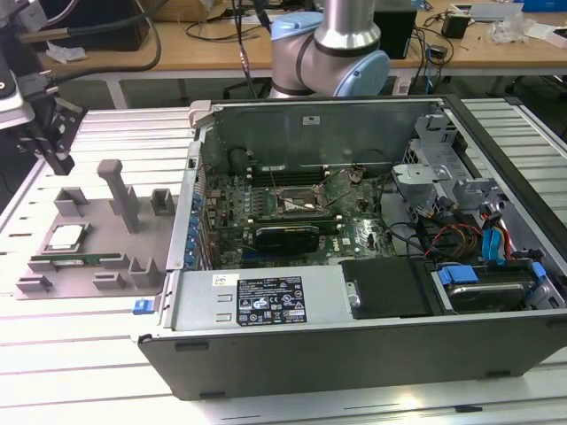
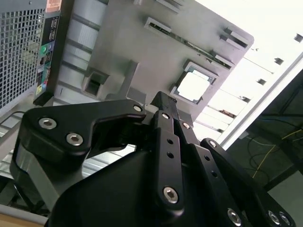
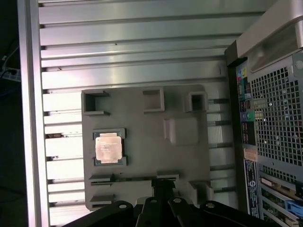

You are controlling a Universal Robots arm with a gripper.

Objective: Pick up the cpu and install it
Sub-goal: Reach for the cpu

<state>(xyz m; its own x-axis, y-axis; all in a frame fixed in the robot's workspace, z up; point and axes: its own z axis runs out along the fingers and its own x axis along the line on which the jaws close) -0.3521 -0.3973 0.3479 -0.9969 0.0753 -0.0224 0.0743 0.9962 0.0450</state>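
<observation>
The cpu (image 1: 66, 236) (image 2: 193, 86) (image 3: 109, 146) lies flat, silvery top up, in a square pocket of the grey holder tray (image 1: 97, 226) (image 3: 142, 161) on the exterior view's left. My gripper (image 1: 60, 161) (image 2: 161, 100) (image 3: 163, 182) hangs in the air above the tray and apart from the cpu, its black fingers closed together with nothing between them. The square socket frame (image 1: 297, 204) sits on the motherboard inside the open computer case (image 1: 266, 305).
A long green memory stick (image 1: 78, 260) lies in a slot of the tray beside the cpu. A grey post (image 1: 120, 190) stands up from the tray. The case's side wall (image 3: 274, 109) rises next to the tray. The arm's base (image 1: 341, 44) stands behind the case.
</observation>
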